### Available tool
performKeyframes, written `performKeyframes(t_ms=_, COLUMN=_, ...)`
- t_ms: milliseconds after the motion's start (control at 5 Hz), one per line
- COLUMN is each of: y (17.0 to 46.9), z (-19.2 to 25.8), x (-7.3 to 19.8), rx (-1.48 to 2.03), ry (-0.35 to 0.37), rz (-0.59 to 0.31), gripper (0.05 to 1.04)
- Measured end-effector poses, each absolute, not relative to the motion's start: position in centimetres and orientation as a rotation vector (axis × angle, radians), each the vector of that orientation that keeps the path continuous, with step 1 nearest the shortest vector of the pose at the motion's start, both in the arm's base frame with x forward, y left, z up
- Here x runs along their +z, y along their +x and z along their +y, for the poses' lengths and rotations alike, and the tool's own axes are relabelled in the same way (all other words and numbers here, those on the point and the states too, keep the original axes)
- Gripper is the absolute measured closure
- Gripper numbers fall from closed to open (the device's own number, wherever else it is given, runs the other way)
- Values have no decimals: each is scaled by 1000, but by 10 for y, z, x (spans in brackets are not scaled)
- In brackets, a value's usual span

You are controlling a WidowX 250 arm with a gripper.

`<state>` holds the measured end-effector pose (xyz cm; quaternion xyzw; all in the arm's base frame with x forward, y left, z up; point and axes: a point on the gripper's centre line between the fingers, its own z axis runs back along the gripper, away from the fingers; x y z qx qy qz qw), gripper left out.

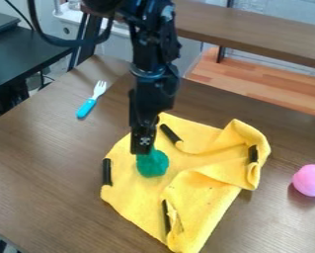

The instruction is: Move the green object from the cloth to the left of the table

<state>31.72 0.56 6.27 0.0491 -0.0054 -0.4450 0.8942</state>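
Ideally, you needed a secure hold on the rounded green object, atop the yellow cloth, before lifting straight off it; whether the jaws were apart or together, you couldn't tell.

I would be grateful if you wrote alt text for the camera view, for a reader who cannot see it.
A black robot arm hangs with its pincer at a green object on a rumpled yellow cloth. On the brown table, a blue-handled fork lies left of the cloth and a pink ball right of it.
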Motion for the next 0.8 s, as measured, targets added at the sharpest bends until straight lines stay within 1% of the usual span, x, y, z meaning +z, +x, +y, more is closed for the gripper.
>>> performKeyframes(t_ms=200, y=317, z=3, x=58, rx=-941, ry=113, rz=-24, gripper=83)
performKeyframes(t_ms=600, y=325, z=-4, x=62, rx=-935, ry=129, rz=-61, gripper=83)
performKeyframes(t_ms=800, y=328, z=-8, x=51, rx=-948, ry=145, rz=-45, gripper=83)
